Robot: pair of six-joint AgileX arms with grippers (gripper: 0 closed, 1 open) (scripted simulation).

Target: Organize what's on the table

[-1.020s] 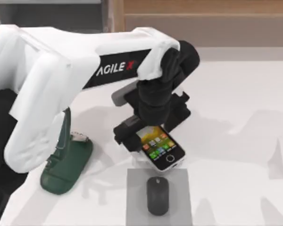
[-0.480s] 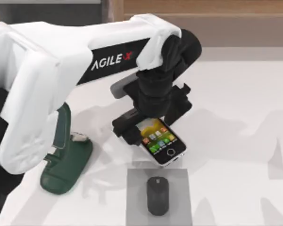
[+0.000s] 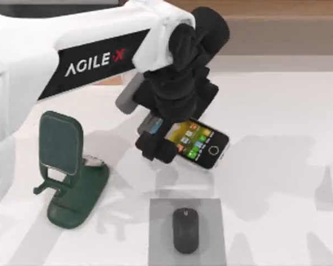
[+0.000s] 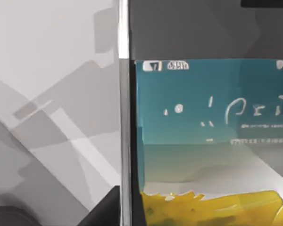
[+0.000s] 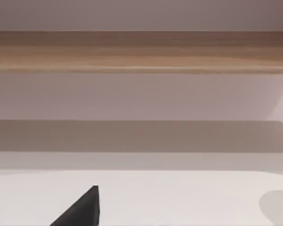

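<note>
My left gripper [image 3: 167,138] is shut around a smartphone [image 3: 203,146] with a lit screen of coloured icons, held tilted above the white table [image 3: 277,122] near its middle. The left wrist view looks closely at the phone's screen [image 4: 207,141], with the table [image 4: 47,94] beside it. A dark green phone stand [image 3: 66,177] is upright at the left. A black mouse [image 3: 185,230] lies on a grey pad [image 3: 211,213] at the front centre. In the right wrist view, a black part of my right gripper [image 5: 82,212] hangs over the table [image 5: 188,197].
A wooden and grey shelf unit [image 3: 266,27] runs along the back edge, and its wooden board [image 5: 141,52] faces the right wrist camera. The right half of the table is bare white surface.
My left gripper has risen and moved back and slightly left with the phone, which has turned more sideways. The arm no longer covers the green stand.
</note>
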